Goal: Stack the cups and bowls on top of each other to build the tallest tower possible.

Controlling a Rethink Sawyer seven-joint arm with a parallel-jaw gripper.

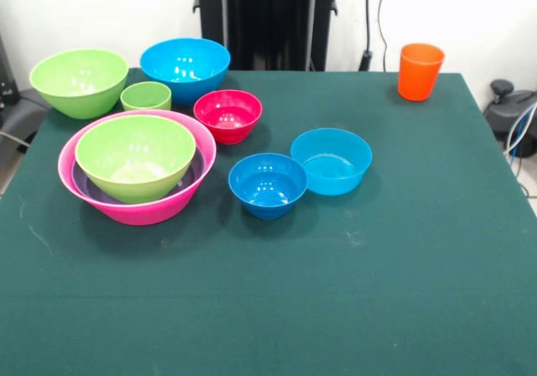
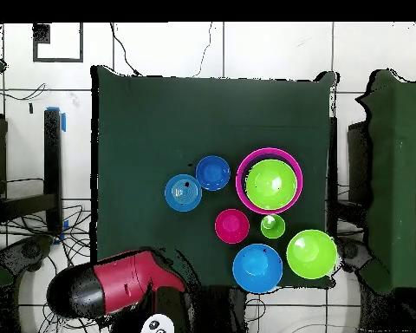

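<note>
You see a lime-green bowl [image 1: 135, 155] nested in the pink bowl [image 1: 84, 193] near the tabletop's [image 1: 352, 292] left edge; the claw is open.

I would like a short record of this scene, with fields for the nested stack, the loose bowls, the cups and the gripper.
nested stack: lime-green bowl inside purple bowl inside pink bowl, all upright
loose bowls: second lime-green bowl, large blue bowl, red bowl, small blue bowl, teal bowl; small blue and teal look touching
cups: green cup between the loose green and large blue bowls; orange cup alone at a far corner
gripper: open; arm drawn back at the table edge
surface: table with green cloth
</note>
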